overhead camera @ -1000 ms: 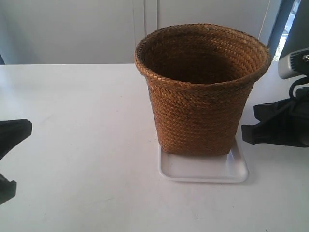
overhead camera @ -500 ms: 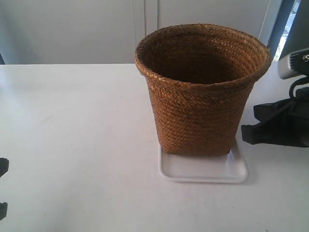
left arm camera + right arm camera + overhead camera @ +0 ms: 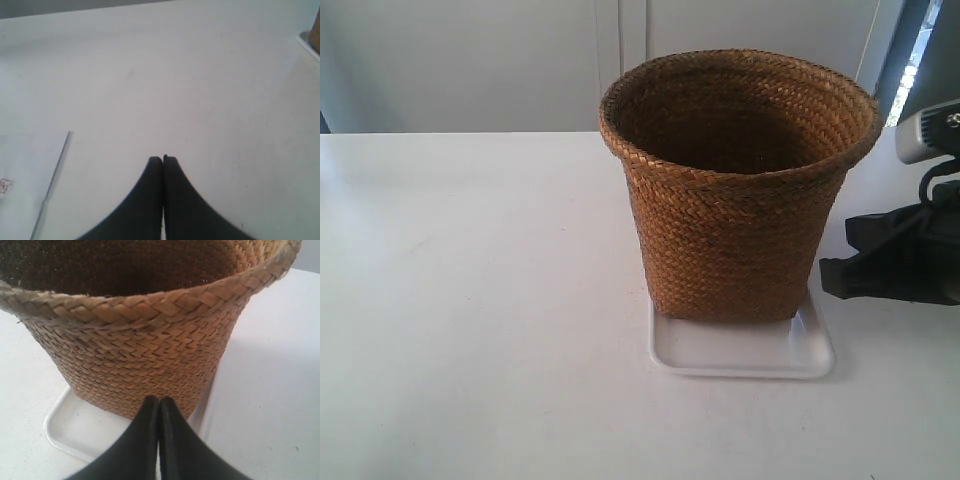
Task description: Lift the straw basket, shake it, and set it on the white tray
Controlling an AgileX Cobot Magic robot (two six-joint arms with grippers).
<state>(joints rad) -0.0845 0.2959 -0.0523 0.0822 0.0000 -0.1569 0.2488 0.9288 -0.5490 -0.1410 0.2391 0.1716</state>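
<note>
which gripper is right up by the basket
The right gripper, fingers shut, its tips pointing at the woven wall of the straw basket on the white tray. The left gripper, also shut, hangs over bare table, away from it.

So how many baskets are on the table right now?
1. The straw basket stands upright on the white tray, toward the exterior view's right half of the table. No other basket shows in any view.
</note>
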